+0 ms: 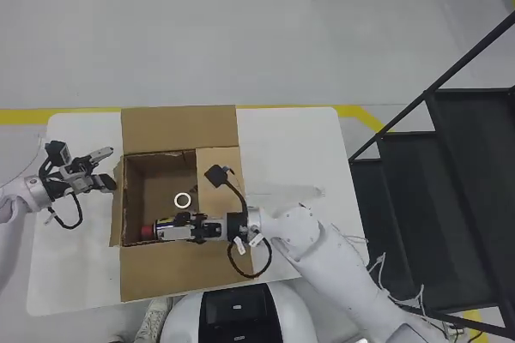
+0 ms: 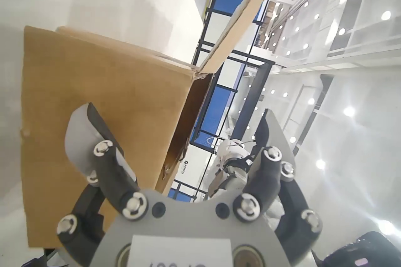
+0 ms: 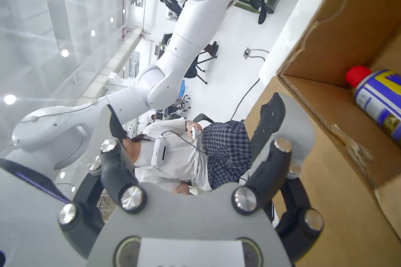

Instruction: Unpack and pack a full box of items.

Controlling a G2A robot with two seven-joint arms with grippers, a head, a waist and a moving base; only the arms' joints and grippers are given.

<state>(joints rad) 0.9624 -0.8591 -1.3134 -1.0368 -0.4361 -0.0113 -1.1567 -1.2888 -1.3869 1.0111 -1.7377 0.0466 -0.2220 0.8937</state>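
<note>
1. Hanging low over the near side of the open cardboard box [image 1: 180,129], the right hand [image 1: 167,230] has its fingers [image 3: 269,118] spread apart with nothing between them.
2. One of those fingers sits just over the torn edge of the box's near wall in the right wrist view, and the other is clear of the cardboard.
3. A spray can [image 3: 376,96] with a red cap and a blue and yellow body lies on its side inside the box. It is in the near corner on the left arm's side, with its cap toward that side wall.
4. The can is just beside the right hand's fingertips, not between them. Whether they touch it cannot be told.
5. The left hand [image 1: 106,168] is outside the box, just beside the wall on the robot's left and pointing at it. Its fingers [image 2: 91,127] are also apart and empty.
6. In the left wrist view one finger lies in front of the plain brown outer wall and the other is past the box's corner. Contact with the wall cannot be told.
7. A small white ring [image 1: 183,201] lies on the box floor near the middle, apart from the can.
8. The box stands on the white table [image 1: 283,146] with its flaps open.
9. Black metal stairs [image 1: 446,171] stand beside the table on the robot's right.
</note>
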